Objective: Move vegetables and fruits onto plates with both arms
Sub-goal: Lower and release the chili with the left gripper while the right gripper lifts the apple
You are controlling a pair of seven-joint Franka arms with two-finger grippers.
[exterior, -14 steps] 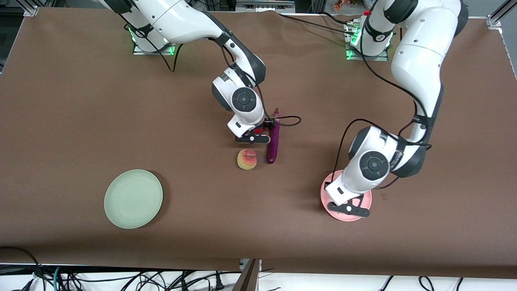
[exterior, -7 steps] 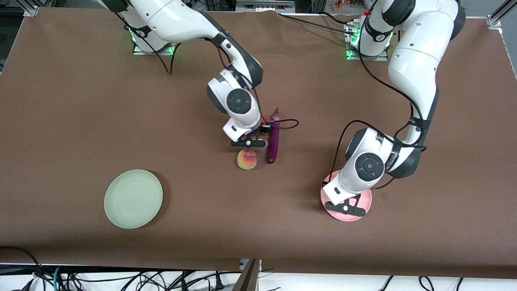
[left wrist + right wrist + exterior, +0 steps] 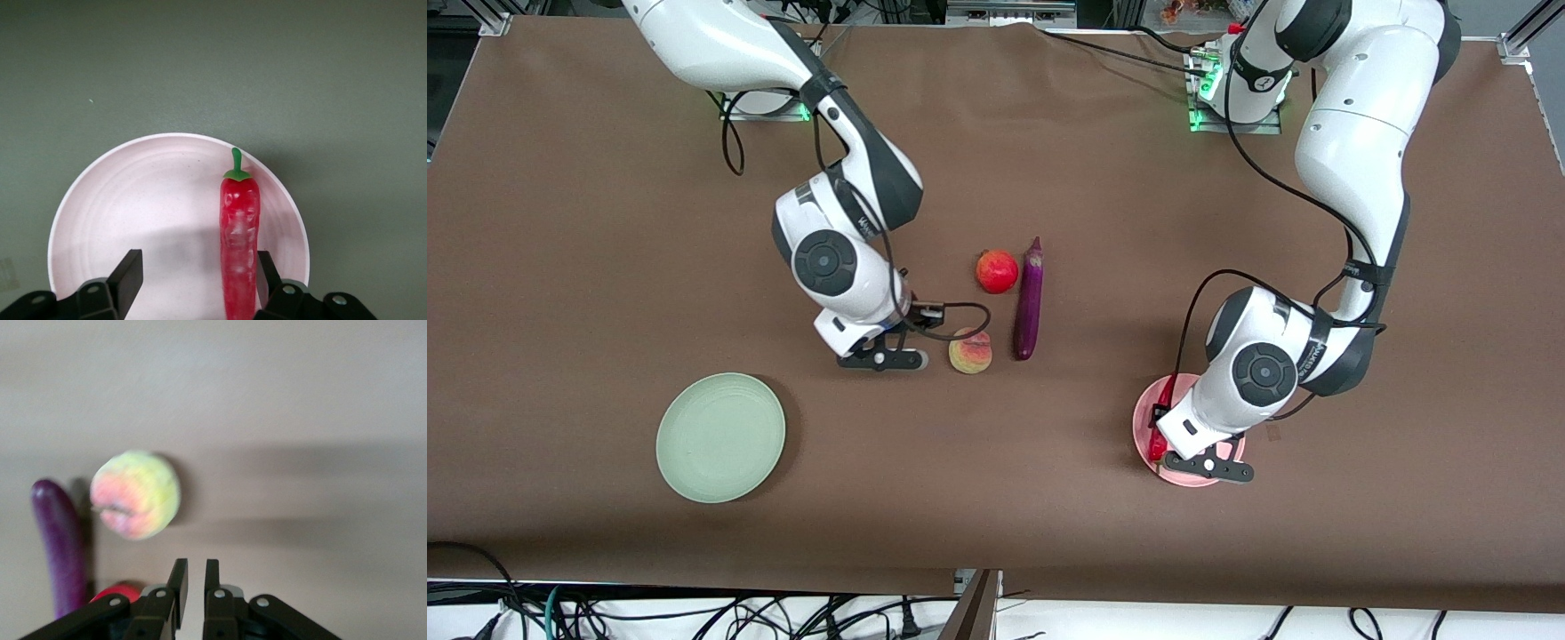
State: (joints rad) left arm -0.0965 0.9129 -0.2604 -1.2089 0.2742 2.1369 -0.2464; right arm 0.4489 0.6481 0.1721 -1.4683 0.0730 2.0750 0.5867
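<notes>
The red chili pepper (image 3: 239, 247) lies on the pink plate (image 3: 133, 200), also seen in the front view (image 3: 1161, 428) on the plate (image 3: 1183, 476). My left gripper (image 3: 199, 277) is open just above that plate (image 3: 1208, 464), the chili beside one finger. My right gripper (image 3: 195, 573) is nearly shut and empty, low over the table beside the peach (image 3: 135, 495), toward the right arm's end (image 3: 882, 359). The peach (image 3: 970, 354), purple eggplant (image 3: 1029, 302) and red pomegranate (image 3: 997, 271) lie mid-table. The green plate (image 3: 720, 437) holds nothing.
Black cables loop from both wrists, one (image 3: 960, 322) close above the peach. The brown cloth's front edge (image 3: 996, 582) runs along the side nearest the camera.
My right gripper has moved from over the pomegranate and eggplant toward the right arm's end, beside the peach, uncovering the pomegranate. The left gripper shifted slightly; the chili now shows on the pink plate.
</notes>
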